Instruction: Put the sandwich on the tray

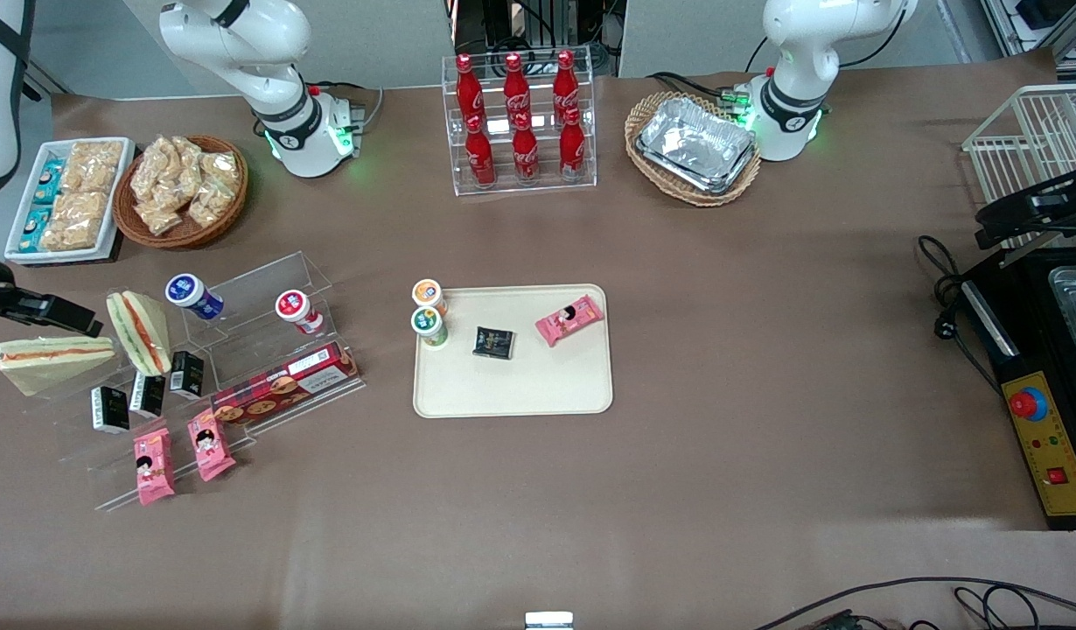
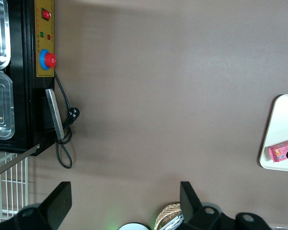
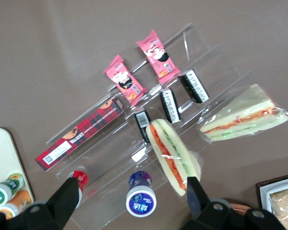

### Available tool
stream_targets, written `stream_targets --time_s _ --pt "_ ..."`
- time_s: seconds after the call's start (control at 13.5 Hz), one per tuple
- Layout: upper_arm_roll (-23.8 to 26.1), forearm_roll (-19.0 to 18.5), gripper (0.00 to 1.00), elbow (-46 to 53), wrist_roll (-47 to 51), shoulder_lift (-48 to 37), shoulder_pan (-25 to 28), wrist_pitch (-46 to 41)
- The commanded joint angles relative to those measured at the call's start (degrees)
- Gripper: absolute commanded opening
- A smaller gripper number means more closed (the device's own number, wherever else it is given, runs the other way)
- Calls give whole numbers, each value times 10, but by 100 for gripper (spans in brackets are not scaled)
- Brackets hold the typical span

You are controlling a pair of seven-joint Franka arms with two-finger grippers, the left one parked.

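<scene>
**At the working arm's end of the table: sandwich on the display stand, gripper empty**

On the stepped clear acrylic stand (image 1: 241,289) lie two clear-wrapped triangular sandwich wedges. The sandwich (image 1: 52,360) is pale cream bread with one thin orange-red stripe. It lies flat on its broad face at the stand's outer end, well apart from the tray. Just beside it, the second wedge (image 1: 140,331) shows green layers around its orange stripe and rests on a narrow edge, tilted.

The gripper (image 3: 133,183) hangs above the stand, over the step that carries the small bottles. Its two black fingers are spread wide and nothing is between them. One finger (image 3: 194,194) shows just by the green-layered wedge's end.

Stand contents, counted:
- Two small bottles, one blue-capped (image 1: 192,295) and one red-capped (image 1: 297,311).
- Three small black packets (image 1: 147,394).
- One long red tartan biscuit box (image 1: 284,385).
- Two pink snack packets (image 1: 210,444).

The tray (image 1: 512,394) is a single flat cream-beige rectangle with rounded corners and a low rim, at the table's middle. It holds two round-lidded cups (image 1: 429,322), one glossy black packet (image 1: 493,342) and one pink packet (image 1: 569,319).

Farther from the front camera stands a clear rack with six red cola bottles (image 1: 520,122). Two woven wicker baskets are also there, one holding stacked foil trays (image 1: 694,144) and one holding snack bags (image 1: 184,188).
</scene>
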Motion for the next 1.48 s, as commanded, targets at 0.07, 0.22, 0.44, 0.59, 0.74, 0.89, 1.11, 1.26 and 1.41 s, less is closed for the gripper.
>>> stream_targets --time_s 0.07,0.22,0.44,0.59,0.74,0.89,1.11,1.26,1.41 --pt "-38 -14 100 19 73 6 -15 0" --pt "-65 -14 100 20 92 6 -15 1" --pt "-97 -25 100 19 152 13 -14 26" --pt "-110 -30 100 18 228 30 -21 43" --pt "-114 -21 100 16 243 47 -43 55" --pt "-114 1 100 10 244 69 -68 72" --pt "-114 29 100 7 245 97 -81 90" --pt "-114 42 100 -14 250 100 -90 117" --pt "-114 47 100 -30 250 101 -91 134"
